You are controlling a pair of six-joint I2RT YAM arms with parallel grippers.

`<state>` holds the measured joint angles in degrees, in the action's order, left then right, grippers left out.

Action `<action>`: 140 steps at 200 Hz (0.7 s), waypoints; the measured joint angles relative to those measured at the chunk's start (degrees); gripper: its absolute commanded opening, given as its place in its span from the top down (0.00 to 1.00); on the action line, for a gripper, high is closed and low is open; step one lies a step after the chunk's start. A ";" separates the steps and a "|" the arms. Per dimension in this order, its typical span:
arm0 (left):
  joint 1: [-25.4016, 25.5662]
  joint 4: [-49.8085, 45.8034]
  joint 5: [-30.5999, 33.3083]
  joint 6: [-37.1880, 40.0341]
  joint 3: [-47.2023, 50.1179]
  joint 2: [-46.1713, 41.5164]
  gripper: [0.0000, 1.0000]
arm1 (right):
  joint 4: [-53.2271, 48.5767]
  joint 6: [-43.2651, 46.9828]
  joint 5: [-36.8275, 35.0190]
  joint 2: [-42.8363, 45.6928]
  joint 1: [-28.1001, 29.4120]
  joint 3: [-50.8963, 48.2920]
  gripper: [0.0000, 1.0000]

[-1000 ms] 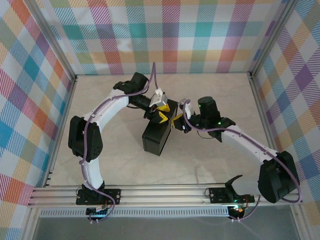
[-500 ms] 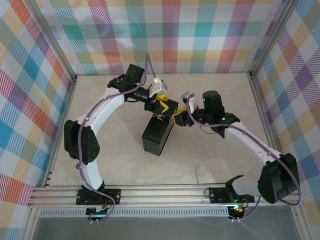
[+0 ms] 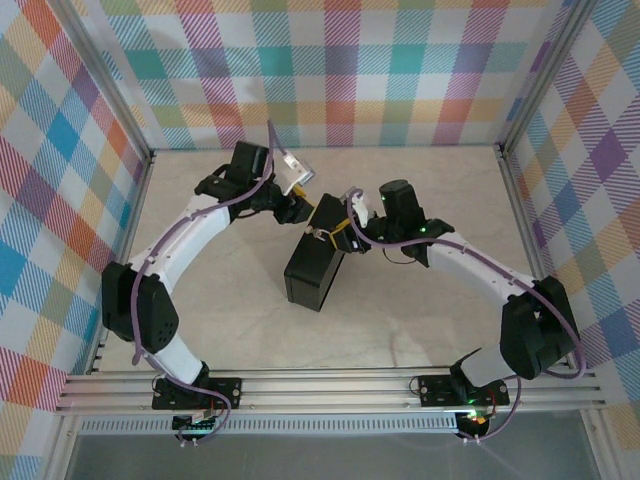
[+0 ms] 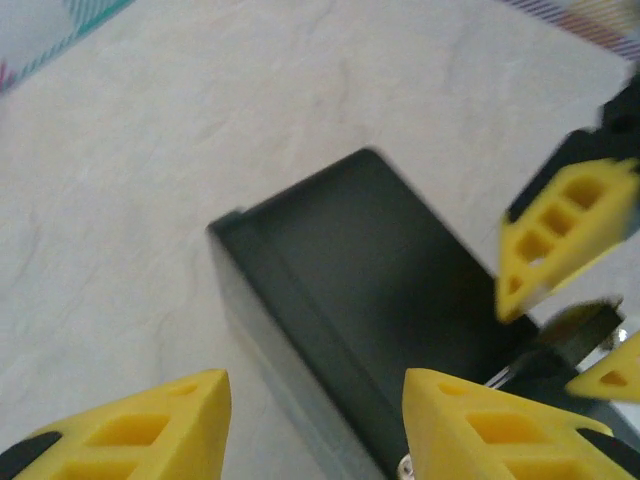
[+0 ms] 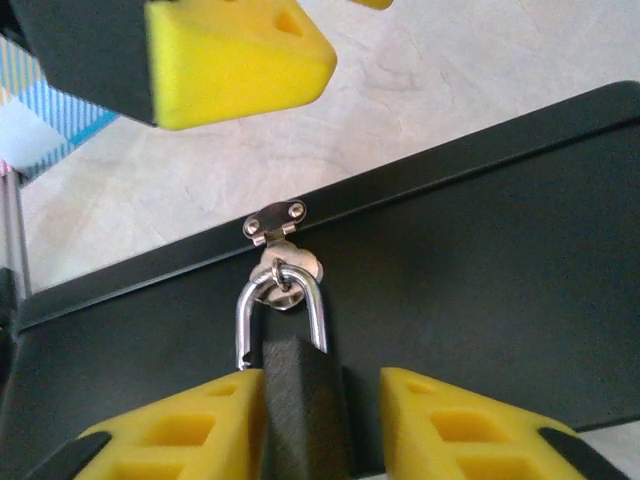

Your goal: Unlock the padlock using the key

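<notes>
Pale marbled table [image 3: 420, 300], dark box [image 3: 315, 270] lying near middle, seemingly flat

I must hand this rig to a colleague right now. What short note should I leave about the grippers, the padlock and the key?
Left gripper: open, empty, above the black box.
Right gripper: jaws either side of the padlock body; firm grip not clear.
Padlock hangs on the box's hasp; one shackle leg seems out of the body, so perhaps already unlocked.
Key: too small or hidden to locate.
Left to do: confirm the unlock, remove the padlock.
</notes>
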<state>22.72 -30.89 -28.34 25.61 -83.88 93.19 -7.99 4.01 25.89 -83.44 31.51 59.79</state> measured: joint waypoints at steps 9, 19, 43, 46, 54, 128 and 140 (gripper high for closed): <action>0.00 0.07 1.51 -1.90 1.42 -0.87 0.54 | 0.11 0.28 -0.66 0.00 0.04 0.00 0.92; 0.00 0.15 2.91 -3.72 3.34 -2.14 0.54 | 0.22 -0.33 -1.55 0.11 0.04 0.00 0.97; 0.07 -0.66 5.42 -9.44 6.58 -4.83 0.57 | 0.20 -3.06 -3.72 0.13 0.13 0.48 1.00; 0.13 -0.81 5.64 -9.88 6.73 -4.98 0.57 | 0.11 -3.56 -4.13 0.13 0.22 0.66 1.00; 0.33 -1.42 6.47 -11.58 6.86 -5.33 0.58 | 0.09 -5.73 -5.16 0.13 0.42 1.01 1.00; 3.54 -3.61 6.23 -20.96 14.38 -10.03 0.64 | 1.62 -29.70 -20.17 0.11 4.83 1.84 1.00; 4.42 -3.15 5.42 -21.64 14.67 -10.03 0.66 | 1.66 -32.11 -22.82 -0.09 6.38 1.86 1.00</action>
<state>27.14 -34.04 -22.92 3.97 -69.21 83.15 -6.33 -28.10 3.07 -83.53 37.89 61.65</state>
